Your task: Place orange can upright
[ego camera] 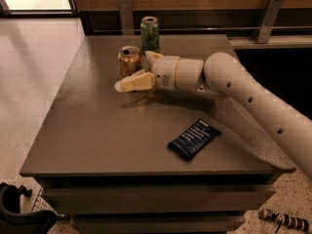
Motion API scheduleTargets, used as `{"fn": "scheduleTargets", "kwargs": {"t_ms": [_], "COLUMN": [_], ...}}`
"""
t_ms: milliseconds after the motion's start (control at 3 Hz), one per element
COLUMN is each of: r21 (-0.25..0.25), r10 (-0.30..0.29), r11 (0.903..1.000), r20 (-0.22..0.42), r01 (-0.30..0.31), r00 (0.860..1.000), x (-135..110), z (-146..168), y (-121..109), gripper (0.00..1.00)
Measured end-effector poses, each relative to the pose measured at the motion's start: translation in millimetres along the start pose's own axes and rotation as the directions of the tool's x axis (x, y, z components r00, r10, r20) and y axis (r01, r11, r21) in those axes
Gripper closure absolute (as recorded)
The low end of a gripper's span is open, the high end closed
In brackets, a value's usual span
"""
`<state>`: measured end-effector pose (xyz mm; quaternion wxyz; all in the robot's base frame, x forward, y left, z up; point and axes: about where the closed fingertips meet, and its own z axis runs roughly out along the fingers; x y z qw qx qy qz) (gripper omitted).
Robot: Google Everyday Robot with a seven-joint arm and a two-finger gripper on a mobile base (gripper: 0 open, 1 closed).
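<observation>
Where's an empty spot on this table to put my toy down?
The left side and front-left corner of the table are bare, from its left edge across to the blue packet. The back middle is crowded: the green can, the orange can and the gripper open around it.

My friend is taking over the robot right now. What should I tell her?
Gripper: open, low over the far part of the table, one finger on each side of the orange can.
Orange can: standing upright on the table, just in front and to the left of the green can.
Done: the can appears placed upright.
Left: probably just draw the arm back without bumping either can.
The dark blue snack packet is not part of the job.
</observation>
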<state>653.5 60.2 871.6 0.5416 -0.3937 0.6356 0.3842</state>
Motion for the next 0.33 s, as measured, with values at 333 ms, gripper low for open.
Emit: {"fn": "scheduleTargets", "kwargs": {"t_ms": [333], "r21": [0.000], "r10": [0.000], "r11": [1.0000], "r20": [0.000], "r01": [0.000], "r00": [1.000], "x": [0.0], "z": [0.1], "y": [0.1], "gripper": [0.00]}}
